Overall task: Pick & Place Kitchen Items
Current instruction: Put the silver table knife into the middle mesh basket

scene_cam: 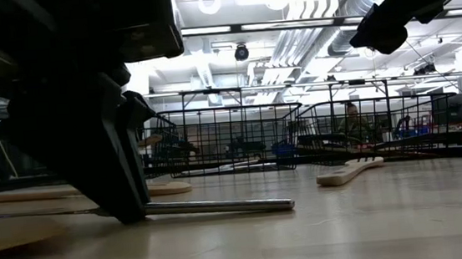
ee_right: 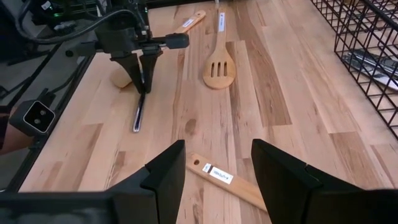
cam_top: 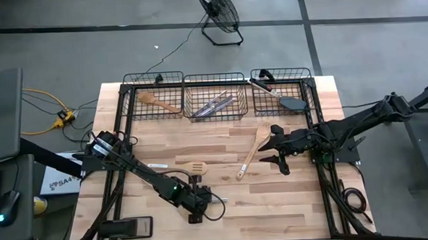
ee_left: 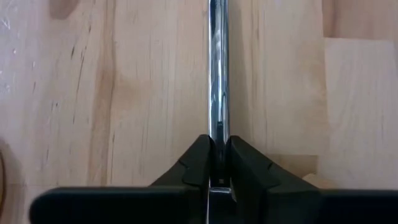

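Observation:
My left gripper (cam_top: 194,202) stands near the table's front edge, shut on a silver metal utensil (cam_top: 216,201). The utensil also shows in the left wrist view (ee_left: 217,74) and the low view (scene_cam: 221,206). My right gripper (cam_top: 275,150) is open and empty at mid-right, hovering beside a light wooden spoon (cam_top: 250,156), whose handle (ee_right: 221,177) lies flat on the table below the fingers. A slotted wooden spatula (cam_top: 195,168) lies flat between the two arms. My left gripper pinches the silver utensil's round shaft (ee_left: 217,127) between its two fingers (ee_left: 245,165). The fingers come from above, pointing down, and lie across the shaft. The utensil lies level along the table top, its free end (scene_cam: 288,203) toward the table's right edge.
Three black wire baskets stand along the far edge. The left one (cam_top: 153,86) holds a wooden spatula, the middle one (cam_top: 214,87) holds metal utensils, and the right one (cam_top: 281,79) holds a black turner. Bare wood lies at the front right.

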